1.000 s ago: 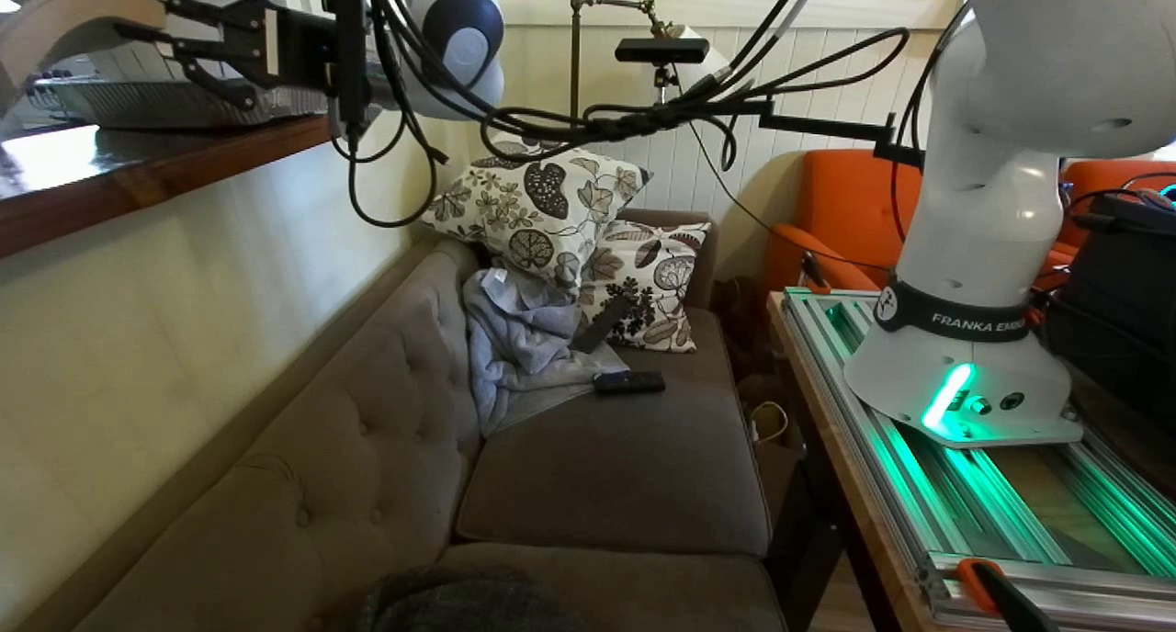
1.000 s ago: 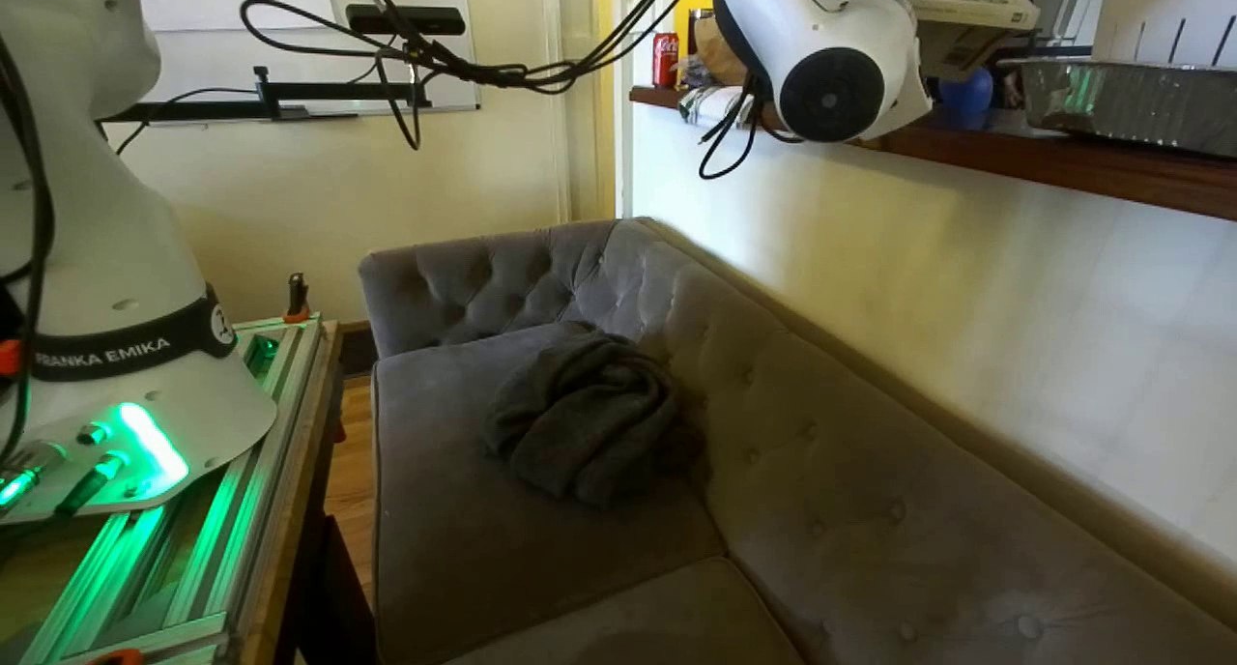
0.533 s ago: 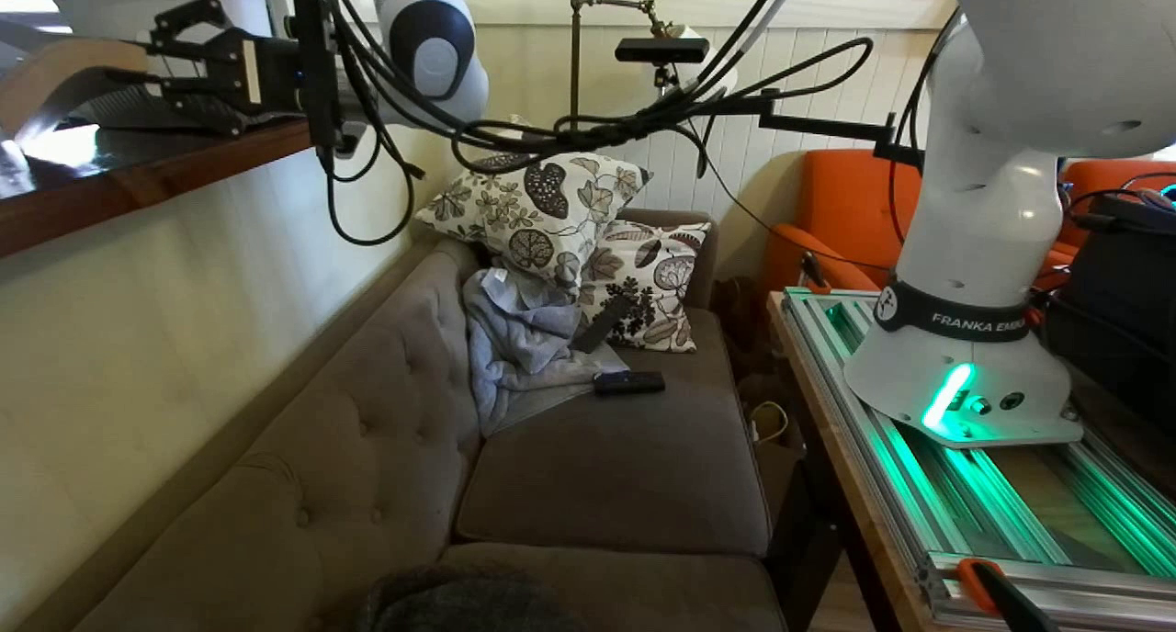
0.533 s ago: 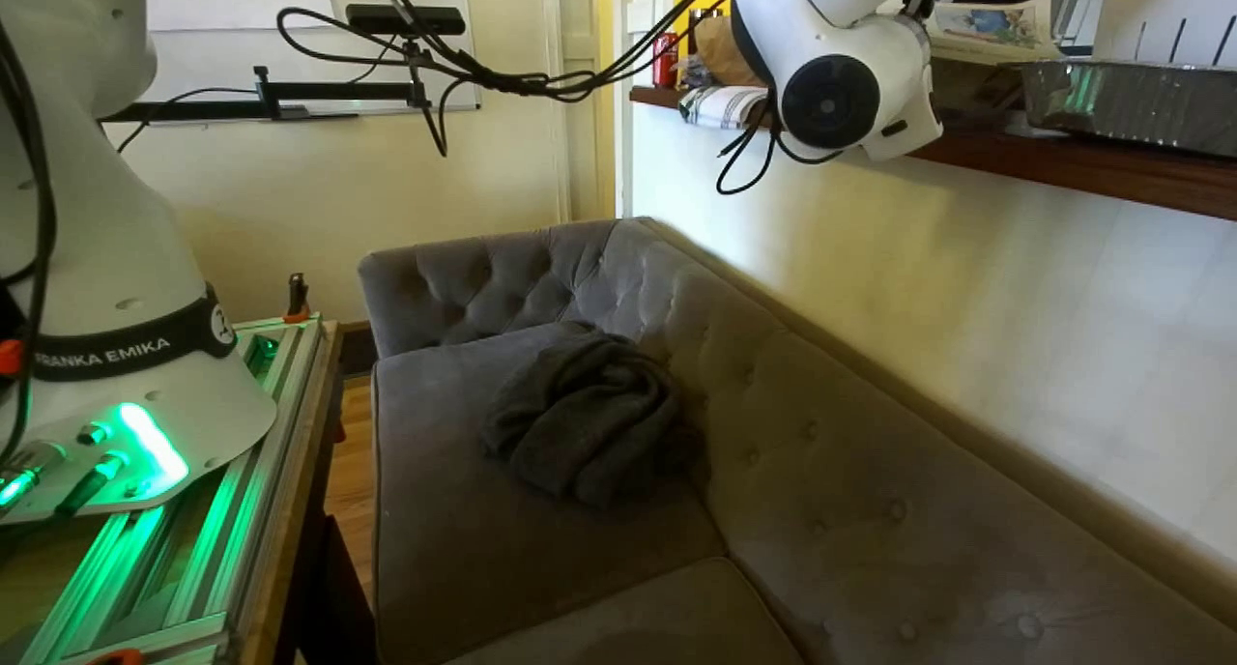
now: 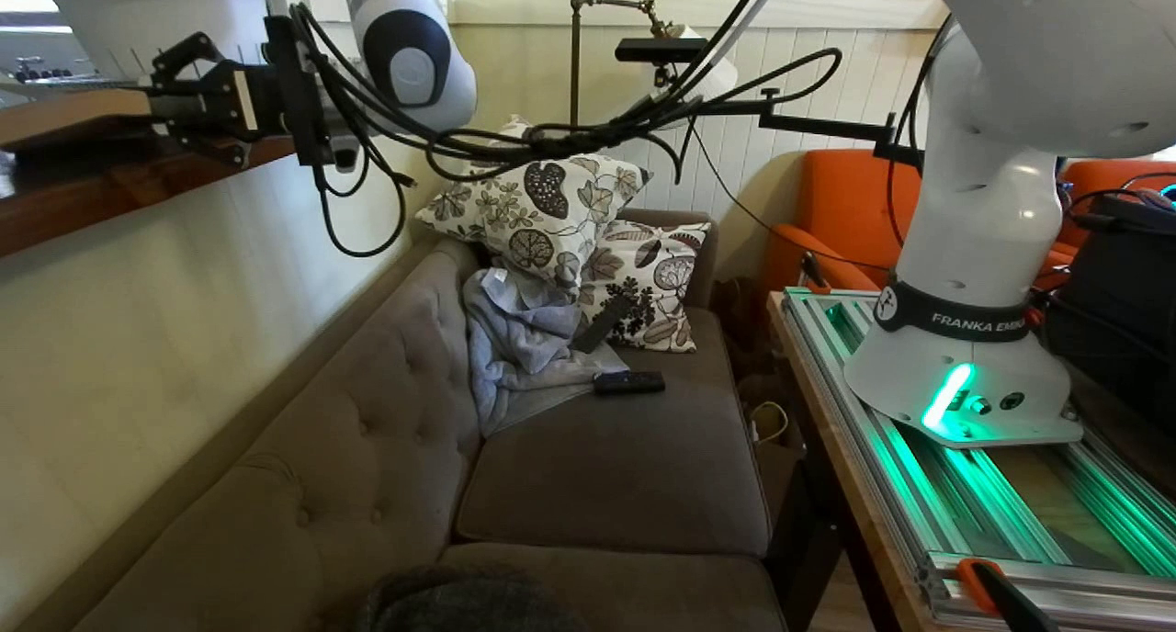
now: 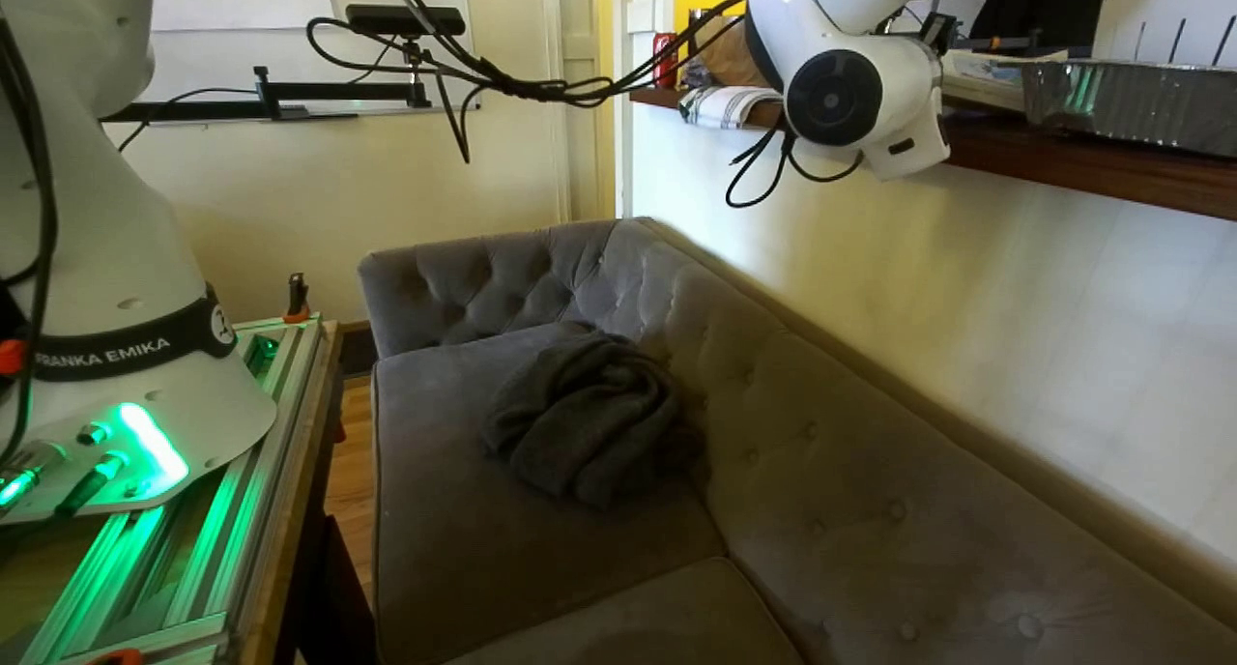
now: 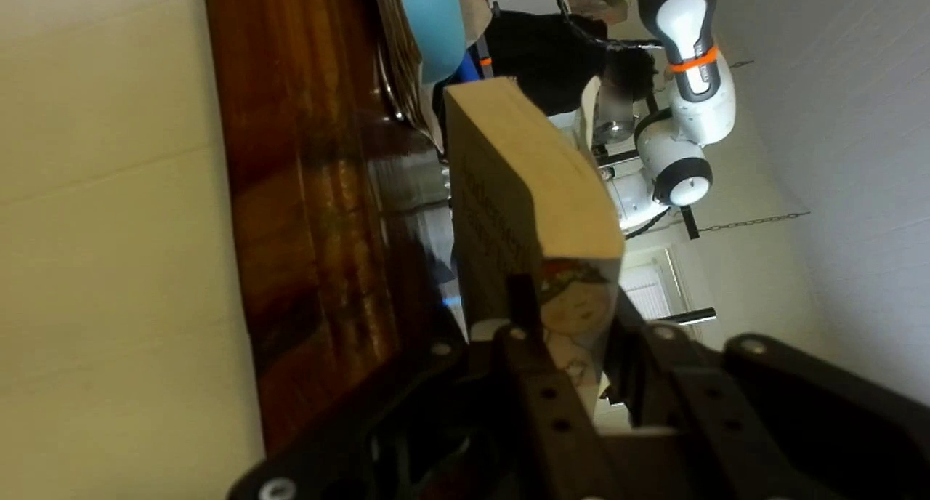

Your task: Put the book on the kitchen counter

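The thick book (image 7: 494, 216) is pinched at its illustrated edge between the fingers (image 7: 524, 307) of the gripper (image 7: 574, 300), jutting out ahead of them. Below the fingers runs the wooden kitchen counter (image 7: 305, 216); whether the book touches it cannot be told. Well below the fingers is a tufted sofa (image 5: 570, 485).

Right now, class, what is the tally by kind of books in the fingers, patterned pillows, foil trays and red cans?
Books: 1
Patterned pillows: 2
Foil trays: 1
Red cans: 1
Total: 5
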### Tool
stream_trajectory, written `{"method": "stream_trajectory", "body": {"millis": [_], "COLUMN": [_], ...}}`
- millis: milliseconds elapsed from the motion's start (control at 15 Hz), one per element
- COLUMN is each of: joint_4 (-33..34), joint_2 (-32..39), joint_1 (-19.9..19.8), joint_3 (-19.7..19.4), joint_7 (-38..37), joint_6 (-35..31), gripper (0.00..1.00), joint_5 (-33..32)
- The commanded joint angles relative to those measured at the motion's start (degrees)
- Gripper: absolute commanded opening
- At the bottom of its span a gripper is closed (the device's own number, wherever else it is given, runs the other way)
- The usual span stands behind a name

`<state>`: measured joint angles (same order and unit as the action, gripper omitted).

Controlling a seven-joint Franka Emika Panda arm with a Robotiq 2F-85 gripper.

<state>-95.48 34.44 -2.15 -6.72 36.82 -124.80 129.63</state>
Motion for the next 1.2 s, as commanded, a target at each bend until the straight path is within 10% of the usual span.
{"method": "stream_trajectory", "body": {"millis": [0, 67, 600, 867, 1133], "joint_4": [4.1, 4.4, -0.8, -7.6, -19.5], "joint_2": [0.7, 0.5, -6.4, -14.9, -25.2], "joint_1": [1.4, 1.9, 4.5, 4.3, 9.6], "joint_3": [-0.4, -0.4, -0.4, -0.7, -9.3], "joint_7": [-2.3, -2.7, -8.5, -13.0, -24.0], "joint_6": [-5.2, -7.6, -18.6, -23.6, -23.3], "gripper": [0.1, 0.49, 0.98, 1.0, 1.0], "joint_5": [-1.8, -2.1, -17.0, -29.6, -48.9]}}
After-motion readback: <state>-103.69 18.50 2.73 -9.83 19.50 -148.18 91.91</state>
